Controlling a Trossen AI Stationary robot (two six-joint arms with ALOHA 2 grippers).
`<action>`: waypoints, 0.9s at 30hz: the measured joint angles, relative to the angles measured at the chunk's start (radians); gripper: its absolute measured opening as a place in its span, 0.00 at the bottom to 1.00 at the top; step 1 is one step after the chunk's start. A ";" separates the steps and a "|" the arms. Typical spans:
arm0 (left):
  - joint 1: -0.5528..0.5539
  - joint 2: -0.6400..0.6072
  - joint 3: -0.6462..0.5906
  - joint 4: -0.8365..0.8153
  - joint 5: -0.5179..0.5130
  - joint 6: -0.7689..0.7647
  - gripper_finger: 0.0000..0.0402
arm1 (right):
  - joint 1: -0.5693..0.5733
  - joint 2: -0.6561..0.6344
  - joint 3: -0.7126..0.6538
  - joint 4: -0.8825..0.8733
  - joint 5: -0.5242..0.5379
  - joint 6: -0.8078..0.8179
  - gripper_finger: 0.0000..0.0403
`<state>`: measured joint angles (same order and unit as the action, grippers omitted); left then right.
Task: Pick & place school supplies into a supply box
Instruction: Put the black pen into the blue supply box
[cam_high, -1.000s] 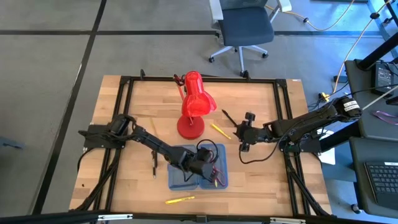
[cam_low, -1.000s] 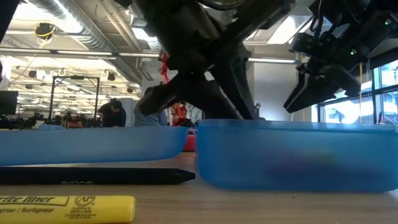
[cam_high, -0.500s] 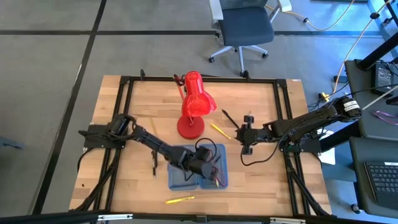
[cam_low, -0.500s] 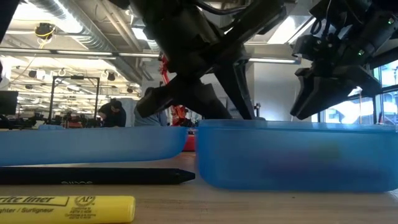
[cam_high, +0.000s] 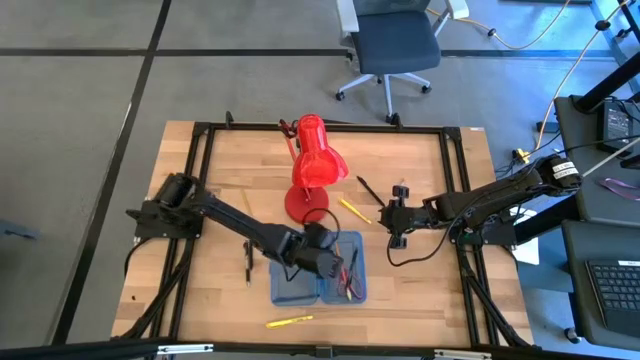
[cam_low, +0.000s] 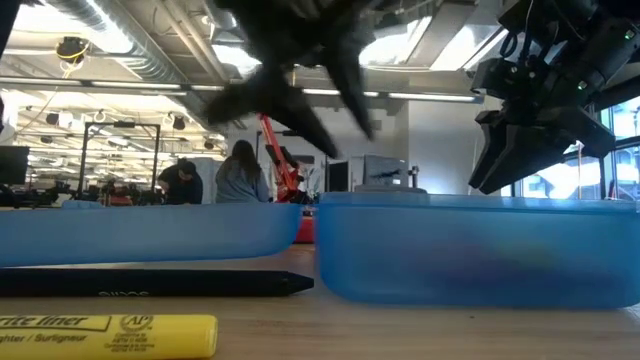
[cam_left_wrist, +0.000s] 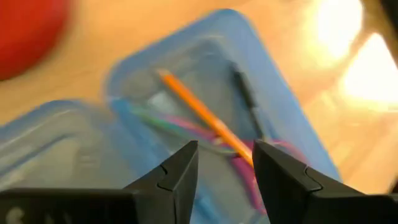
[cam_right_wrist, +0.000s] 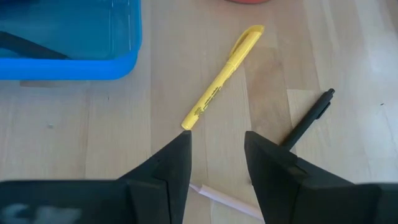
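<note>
- Left wrist view shows the left gripper (cam_left_wrist: 224, 168) with its jaws spread and nothing between them, hanging over the right half of the supply box (cam_left_wrist: 298, 134).
- Inside that half lie an orange pencil (cam_left_wrist: 199, 112), a dark pen (cam_left_wrist: 247, 99) and the purple-handled scissors (cam_left_wrist: 245, 171), loosely crossed over one another.
- From above, the left gripper (cam_high: 322, 255) sits over the middle of the supply box (cam_high: 296, 290), which lies open near the front of the table, just near of the red desk lamp (cam_high: 312, 165).
- The right gripper (cam_right_wrist: 214, 158) has its jaws spread and empty, above bare wood to the right of the box, with a yellow highlighter (cam_right_wrist: 222, 78) just ahead and a black pen (cam_right_wrist: 310, 118) beside it.
- Loose supplies on the table: that yellow highlighter (cam_high: 352, 210), the black pen (cam_high: 367, 189), another black pen (cam_high: 248, 265) left of the box, and a second yellow highlighter (cam_high: 289, 322) at the near edge.
- Handling, as I judge it: these are light, stiff, slim sticks with smooth barrels, likely to roll or pivot if nudged off-centre.
- A pinch across the barrel near mid-length, jaws square to its axis, should hold best; a grip near one end risks the pen swinging.
- The thin plastic box looks light enough to slide if bumped.
</note>
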<state>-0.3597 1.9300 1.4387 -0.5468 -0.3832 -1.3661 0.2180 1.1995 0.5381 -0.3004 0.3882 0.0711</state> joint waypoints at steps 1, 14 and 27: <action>-0.010 -0.015 0.000 -0.044 -0.014 -0.033 0.36 | 0.000 0.000 0.000 0.000 0.000 0.000 0.38; -0.154 -0.062 -0.001 -0.696 -0.010 -0.614 0.36 | 0.000 0.000 0.000 0.000 0.000 0.002 0.38; -0.283 -0.063 -0.117 -0.794 0.258 -0.919 0.36 | 0.000 0.000 0.000 0.005 0.001 0.002 0.38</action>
<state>-0.6425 1.8668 1.3214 -1.3412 -0.1257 -2.2848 0.2181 1.1995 0.5381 -0.2952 0.3893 0.0731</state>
